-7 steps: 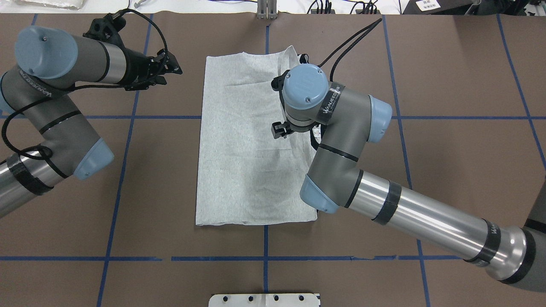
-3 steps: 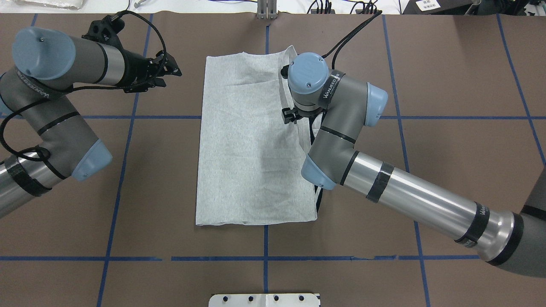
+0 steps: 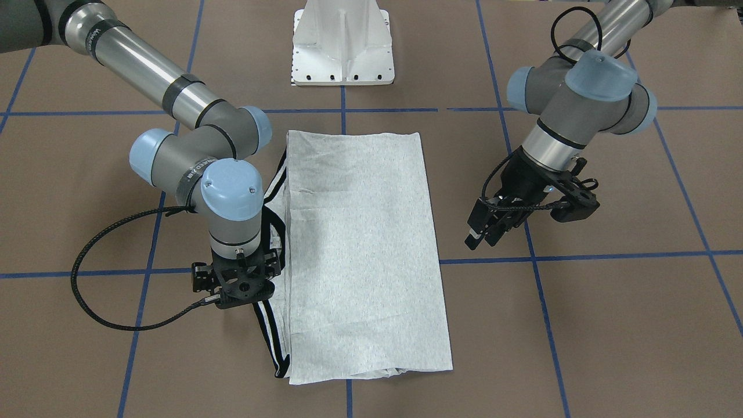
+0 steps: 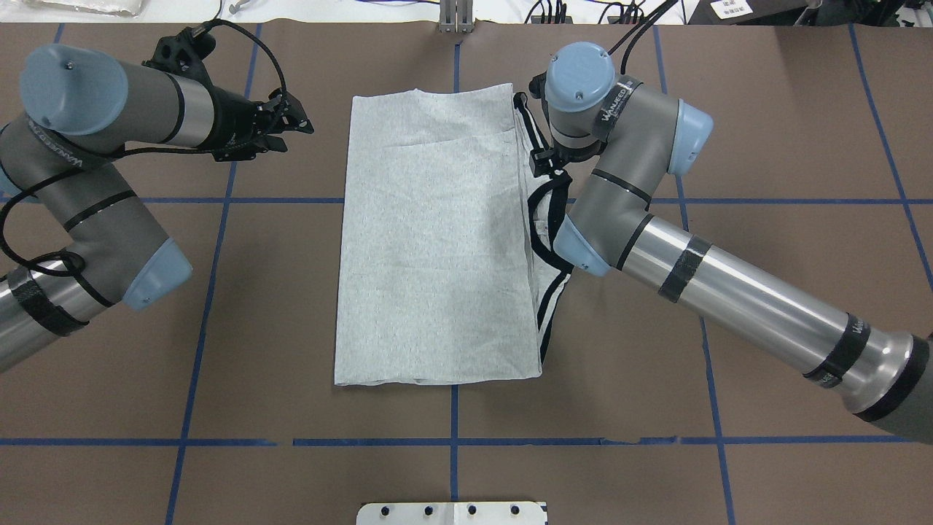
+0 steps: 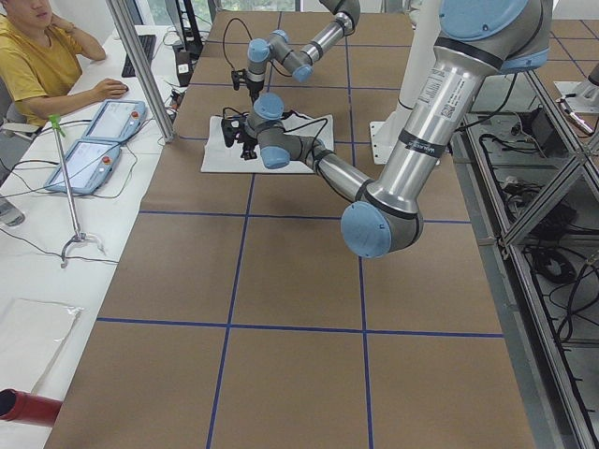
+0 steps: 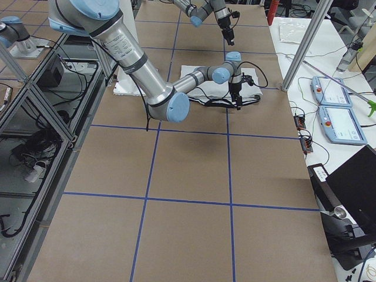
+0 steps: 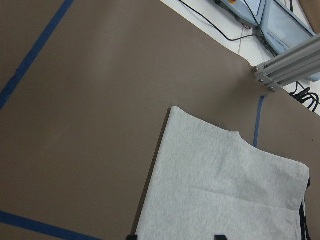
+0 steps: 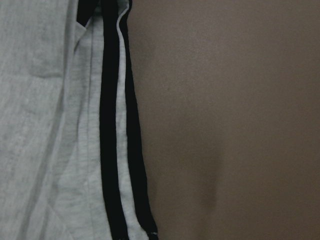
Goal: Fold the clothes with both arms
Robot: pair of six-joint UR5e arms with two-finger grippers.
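Over striped edge (image 8: 111, 150): right end effector (image 3: 241, 289), open; could snag T-shirt (image 4: 430, 248), dragging fold open.
Left end effector (image 3: 480, 232): open.

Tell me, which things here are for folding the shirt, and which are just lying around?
For the job:
- folded light-grey cloth T-shirt with black-white stripes
- left arm's black two-finger tool
- right arm's black two-finger tool

Just lying about:
- white metal pedestal
- two grey-blue control tablets

Overhead and front views opposed; T-shirt (image 4: 437, 240) shared; wrists close
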